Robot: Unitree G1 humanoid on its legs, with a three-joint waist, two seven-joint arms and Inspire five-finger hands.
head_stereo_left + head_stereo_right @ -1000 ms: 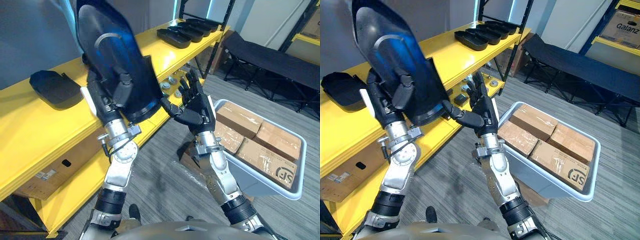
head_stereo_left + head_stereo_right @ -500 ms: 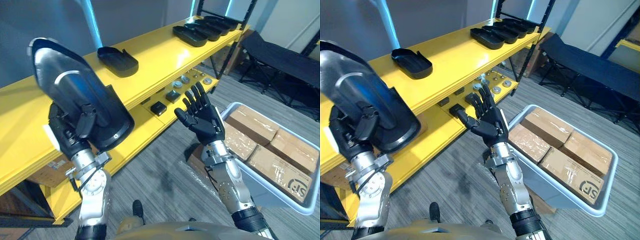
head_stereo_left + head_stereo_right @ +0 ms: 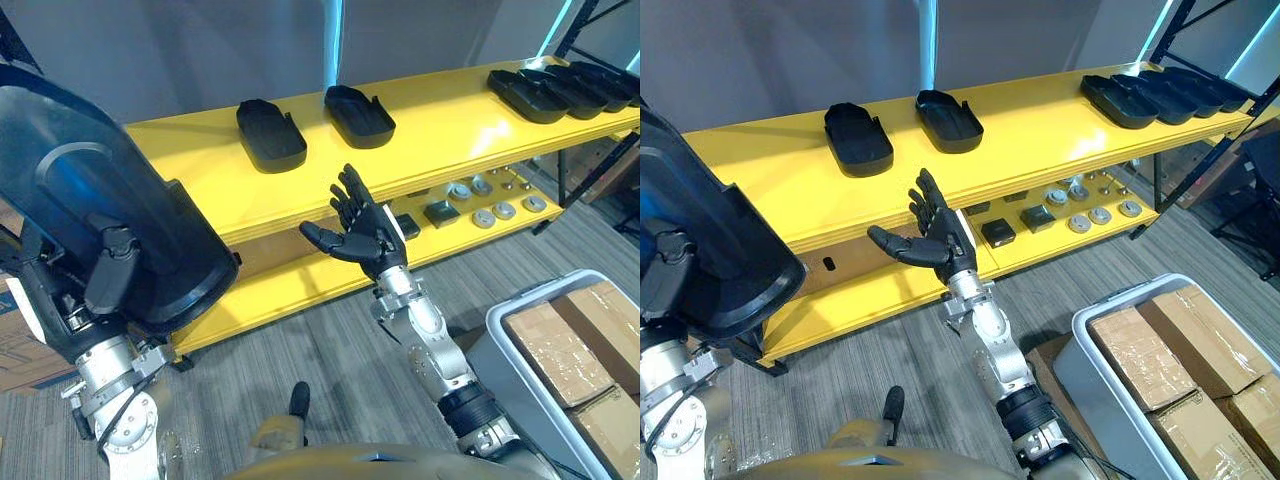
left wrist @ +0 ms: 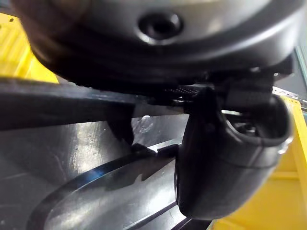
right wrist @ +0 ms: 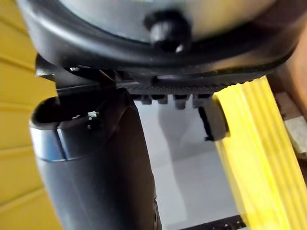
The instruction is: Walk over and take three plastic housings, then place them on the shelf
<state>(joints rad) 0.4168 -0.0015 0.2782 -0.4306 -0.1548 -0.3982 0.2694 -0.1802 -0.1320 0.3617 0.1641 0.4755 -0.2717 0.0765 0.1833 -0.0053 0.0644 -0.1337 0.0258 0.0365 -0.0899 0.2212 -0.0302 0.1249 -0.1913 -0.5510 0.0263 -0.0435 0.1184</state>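
We see a yellow shelf (image 3: 450, 135) spanning the upper half of the frame. On its top deck, at upper centre, one black housing (image 3: 270, 135) lies beside a second housing (image 3: 359, 110). A row of black housings (image 3: 555, 90) sits at upper right. On the lower deck (image 3: 300, 285) lie round metal parts (image 3: 483, 216) and dark blocks (image 3: 440, 212).

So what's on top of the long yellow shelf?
Two black plastic housings lie side by side, and a row of more sits at the right end. The big black housing in the left hand hides the left corner of the yellow shelf.
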